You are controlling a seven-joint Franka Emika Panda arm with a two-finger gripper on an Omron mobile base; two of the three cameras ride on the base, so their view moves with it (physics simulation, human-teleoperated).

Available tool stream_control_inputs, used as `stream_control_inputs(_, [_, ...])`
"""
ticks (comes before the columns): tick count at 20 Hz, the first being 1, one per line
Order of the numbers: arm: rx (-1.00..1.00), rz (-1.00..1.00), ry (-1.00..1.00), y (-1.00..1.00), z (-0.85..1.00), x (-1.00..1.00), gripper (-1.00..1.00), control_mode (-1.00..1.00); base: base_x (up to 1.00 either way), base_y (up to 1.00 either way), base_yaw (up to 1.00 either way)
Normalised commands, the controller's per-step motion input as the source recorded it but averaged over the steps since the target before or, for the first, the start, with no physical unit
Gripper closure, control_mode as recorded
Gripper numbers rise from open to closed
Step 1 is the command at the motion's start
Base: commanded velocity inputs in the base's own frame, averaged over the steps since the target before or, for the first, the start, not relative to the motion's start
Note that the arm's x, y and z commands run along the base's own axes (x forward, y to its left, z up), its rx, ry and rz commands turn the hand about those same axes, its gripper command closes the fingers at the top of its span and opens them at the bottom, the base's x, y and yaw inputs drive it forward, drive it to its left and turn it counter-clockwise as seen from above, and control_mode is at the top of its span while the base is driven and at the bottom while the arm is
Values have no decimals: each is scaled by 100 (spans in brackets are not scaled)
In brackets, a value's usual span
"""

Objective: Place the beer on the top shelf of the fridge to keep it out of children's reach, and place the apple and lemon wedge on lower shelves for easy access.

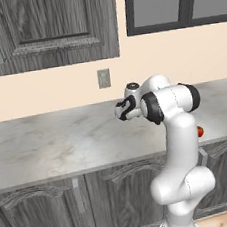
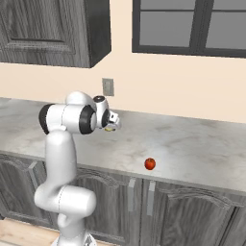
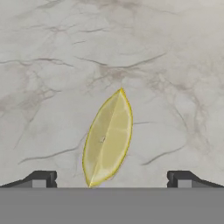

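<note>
The lemon wedge [image 3: 108,138] lies on the marble counter [image 3: 52,65], pale yellow, with one pointed end toward the top of the hand view. My gripper [image 3: 111,180] hangs open straight above it. Its two dark fingertips [image 3: 43,178] stand wide apart on either side of the wedge's near end and touch nothing. From the right base view the wedge [image 2: 110,129] peeks out just under the hand [image 2: 114,123]. The small red apple [image 2: 150,164] rests near the counter's front edge, to the right of the arm. In the left base view the apple [image 1: 200,131] is half hidden behind the arm.
The grey marble counter [image 1: 48,143] runs along a cream wall with an outlet [image 1: 103,78]. Dark wood upper cabinets [image 1: 49,27] hang at the left, and a dark-framed window [image 2: 192,26] sits at the right. Dark cabinet doors [image 2: 182,211] close off the space below the counter.
</note>
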Motion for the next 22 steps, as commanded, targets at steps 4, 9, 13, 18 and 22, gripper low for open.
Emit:
stream_control_inputs(4, [0,0,0,0,-19,32,-100,-100,0,0,0])
stream_control_inputs(9, [0,0,0,0,-19,28,-100,-100,0,0,0])
stream_control_inputs(13, [0,0,1,0,-21,26,-100,-100,0,0,0])
stream_control_inputs(18, [0,0,5,0,-23,12,-100,-100,0,0,0])
stream_control_inputs(22, [0,0,10,0,-21,0,-100,-100,0,0,0])
